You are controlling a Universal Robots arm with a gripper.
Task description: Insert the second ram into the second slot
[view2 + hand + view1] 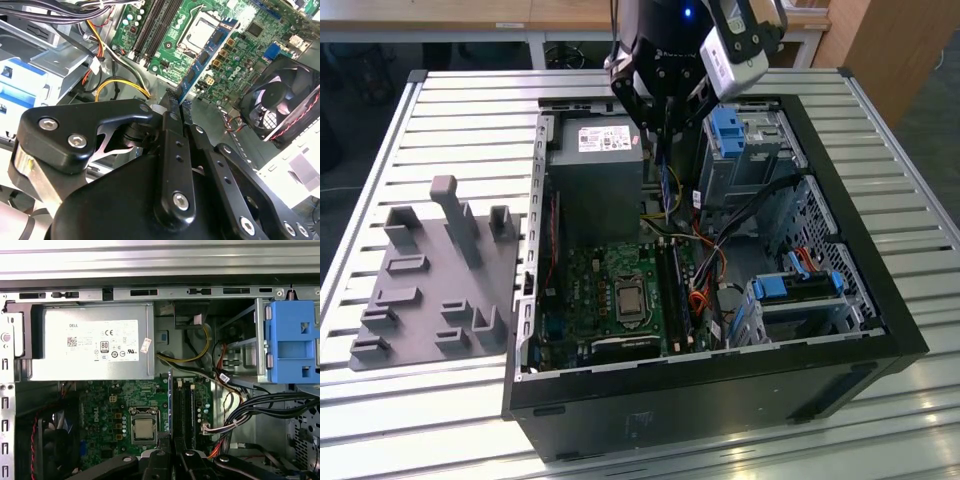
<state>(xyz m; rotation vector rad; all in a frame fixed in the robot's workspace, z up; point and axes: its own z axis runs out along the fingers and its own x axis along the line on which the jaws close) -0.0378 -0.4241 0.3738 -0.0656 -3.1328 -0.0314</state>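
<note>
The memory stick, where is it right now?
In the exterior view, the memory stick hangs in the gripper above the open computer, to the exterior view's right of the grey power box.

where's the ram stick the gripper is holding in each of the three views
Exterior view: the second ram hangs upright from the gripper, over the open case.
Second wrist view: the stick slants away from the gripper, its far end beside the CPU socket.
First wrist view: edge-on, a thin dark line next to the CPU socket.
Shared landmark: the CPU socket, mid-board in the exterior view.
</note>
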